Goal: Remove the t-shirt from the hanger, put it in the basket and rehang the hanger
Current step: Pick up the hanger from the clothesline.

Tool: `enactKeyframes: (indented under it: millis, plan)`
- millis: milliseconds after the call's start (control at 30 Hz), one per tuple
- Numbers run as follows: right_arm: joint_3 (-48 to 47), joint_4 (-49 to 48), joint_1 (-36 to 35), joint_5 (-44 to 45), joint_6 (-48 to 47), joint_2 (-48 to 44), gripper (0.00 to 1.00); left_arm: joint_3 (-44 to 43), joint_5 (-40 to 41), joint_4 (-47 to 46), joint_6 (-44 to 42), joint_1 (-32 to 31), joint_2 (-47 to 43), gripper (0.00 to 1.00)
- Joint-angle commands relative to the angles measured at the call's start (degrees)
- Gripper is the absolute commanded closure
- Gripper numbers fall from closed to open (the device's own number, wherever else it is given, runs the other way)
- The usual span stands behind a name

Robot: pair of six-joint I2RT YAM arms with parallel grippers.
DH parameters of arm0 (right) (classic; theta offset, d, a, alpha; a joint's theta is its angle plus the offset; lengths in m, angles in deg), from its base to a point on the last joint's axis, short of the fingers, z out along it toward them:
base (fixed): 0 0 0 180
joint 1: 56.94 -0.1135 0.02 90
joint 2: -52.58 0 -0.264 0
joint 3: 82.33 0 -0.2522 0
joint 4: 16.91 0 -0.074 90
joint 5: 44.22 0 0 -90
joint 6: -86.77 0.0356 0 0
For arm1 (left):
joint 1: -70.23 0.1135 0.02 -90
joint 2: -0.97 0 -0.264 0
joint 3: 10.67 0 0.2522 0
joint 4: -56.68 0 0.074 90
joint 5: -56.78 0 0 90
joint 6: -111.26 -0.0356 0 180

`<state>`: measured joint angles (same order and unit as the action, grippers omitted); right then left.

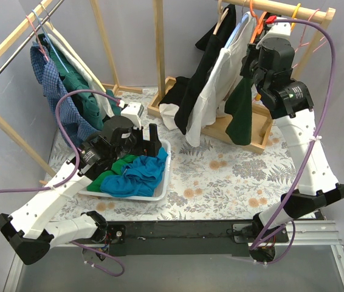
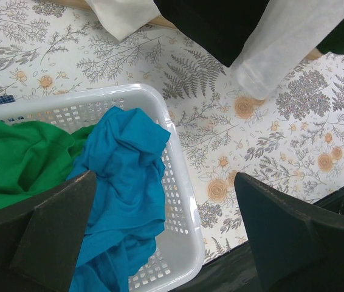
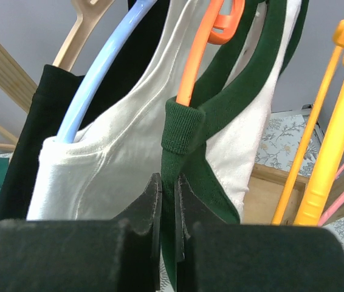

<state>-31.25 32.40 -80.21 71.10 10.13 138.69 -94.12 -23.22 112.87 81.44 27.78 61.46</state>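
A dark green t-shirt hangs on an orange hanger from the wooden rail at the back right; it also shows in the top view. My right gripper is shut on the shirt's fabric just below the collar, where the hanger arm enters it. In the top view that gripper sits high by the rail. My left gripper is open and empty, hovering over the right end of a white basket; it also shows in the top view.
A white shirt on a light blue hanger and a black shirt hang left of the green one. Yellow hangers hang to the right. The basket holds blue and green shirts. Another rack with clothes stands at back left.
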Motion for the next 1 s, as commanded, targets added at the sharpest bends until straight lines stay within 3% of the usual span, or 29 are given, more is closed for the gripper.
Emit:
enactKeyframes:
  millis: [0,567,733,967]
  plan:
    - [-3.67,-2.32,-0.29,1.4,-0.53,-1.38,0.99,0.7,-0.42,0.02,-0.94,0.09,-1.51,0.02]
    - [-1.57,-14.02,-0.82,2.9,-4.49,-11.04,0.99,0.35,-0.86,-0.34,-0.95,0.09,-1.51,0.02]
    - [2.29,-14.46,-0.82,-4.29,-4.4,-14.46,0.99,0.35,-1.12,-0.16,-0.94,0.09,-1.69,0.02]
    - [16.96,-14.54,-0.82,-15.55,-2.12,-25.01,0.99,0.43,-2.09,-0.69,-1.21,0.09,-2.13,0.02]
